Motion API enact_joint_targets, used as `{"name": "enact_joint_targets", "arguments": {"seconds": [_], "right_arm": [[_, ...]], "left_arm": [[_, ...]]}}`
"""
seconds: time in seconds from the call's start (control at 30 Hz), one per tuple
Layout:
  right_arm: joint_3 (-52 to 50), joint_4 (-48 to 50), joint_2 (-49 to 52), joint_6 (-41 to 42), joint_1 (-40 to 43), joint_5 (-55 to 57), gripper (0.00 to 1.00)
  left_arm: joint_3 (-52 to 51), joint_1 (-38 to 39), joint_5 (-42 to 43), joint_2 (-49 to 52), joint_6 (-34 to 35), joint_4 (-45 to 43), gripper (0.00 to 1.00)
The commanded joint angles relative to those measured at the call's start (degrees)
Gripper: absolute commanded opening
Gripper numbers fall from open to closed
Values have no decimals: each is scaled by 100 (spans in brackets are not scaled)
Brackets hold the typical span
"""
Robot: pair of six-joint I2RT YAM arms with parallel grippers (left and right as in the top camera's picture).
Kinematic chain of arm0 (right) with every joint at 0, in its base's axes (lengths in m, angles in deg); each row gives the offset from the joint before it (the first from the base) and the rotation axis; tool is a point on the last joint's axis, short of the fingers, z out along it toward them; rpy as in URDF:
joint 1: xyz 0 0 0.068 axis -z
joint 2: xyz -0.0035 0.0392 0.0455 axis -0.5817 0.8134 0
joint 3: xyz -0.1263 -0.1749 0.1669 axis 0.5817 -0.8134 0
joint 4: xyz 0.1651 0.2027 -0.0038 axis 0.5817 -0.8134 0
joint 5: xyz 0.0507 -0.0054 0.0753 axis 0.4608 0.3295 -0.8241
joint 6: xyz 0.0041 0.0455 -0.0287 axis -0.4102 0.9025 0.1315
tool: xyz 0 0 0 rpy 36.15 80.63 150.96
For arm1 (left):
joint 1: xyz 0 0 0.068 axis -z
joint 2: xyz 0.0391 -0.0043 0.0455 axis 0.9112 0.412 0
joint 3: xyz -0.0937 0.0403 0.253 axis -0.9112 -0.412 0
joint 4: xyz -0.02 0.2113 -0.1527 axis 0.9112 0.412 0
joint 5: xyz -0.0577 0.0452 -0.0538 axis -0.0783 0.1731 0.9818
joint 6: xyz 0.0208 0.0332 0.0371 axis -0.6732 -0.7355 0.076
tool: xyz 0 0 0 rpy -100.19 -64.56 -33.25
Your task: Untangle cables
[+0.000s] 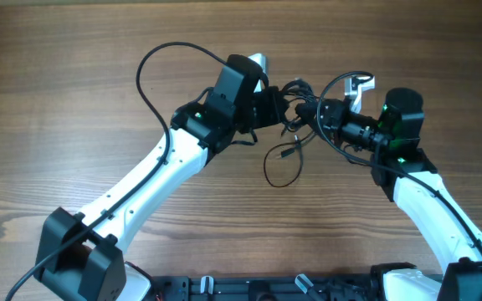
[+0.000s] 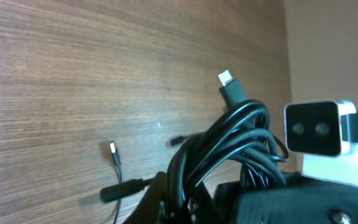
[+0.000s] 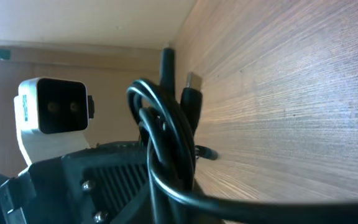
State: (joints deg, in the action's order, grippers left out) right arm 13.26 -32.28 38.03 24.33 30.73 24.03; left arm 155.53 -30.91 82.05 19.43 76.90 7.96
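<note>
Cables [image 1: 301,100] bunched in a black knot at upper-mid worktop [image 1: 74,67], btwn the two arms; one loop [image 1: 281,165] trails down from it onto the wood. White-tipped plug [image 2: 225,78] sticks up out of the bundle in left wrist view. Left fingers [image 1: 273,109] clenched on the cables. Right fingers [image 1: 328,112] at the knot's other side, grip can't tell

The table [image 1: 74,67] is lit evenly and softly, with only faint shadows cast. In both wrist views the cables [image 2: 222,149] are blurred close up, and slight glare is seen on them.
</note>
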Motion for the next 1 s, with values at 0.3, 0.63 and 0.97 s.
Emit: {"name": "enact_joint_targets", "arguments": {"seconds": [0.3, 0.63, 0.97], "right_arm": [[28, -424, 15, -3812, 634, -866, 84], [26, 247, 17, -4216, 664, -1165, 85], [26, -695, 15, -4151, 664, -136, 74]], "left_arm": [[33, -911, -208, -562, -2872, 1252, 4], [33, -562, 1222, -575, -4778, 1263, 4], [33, -957, 577, -575, -4083, 988, 4]]}}
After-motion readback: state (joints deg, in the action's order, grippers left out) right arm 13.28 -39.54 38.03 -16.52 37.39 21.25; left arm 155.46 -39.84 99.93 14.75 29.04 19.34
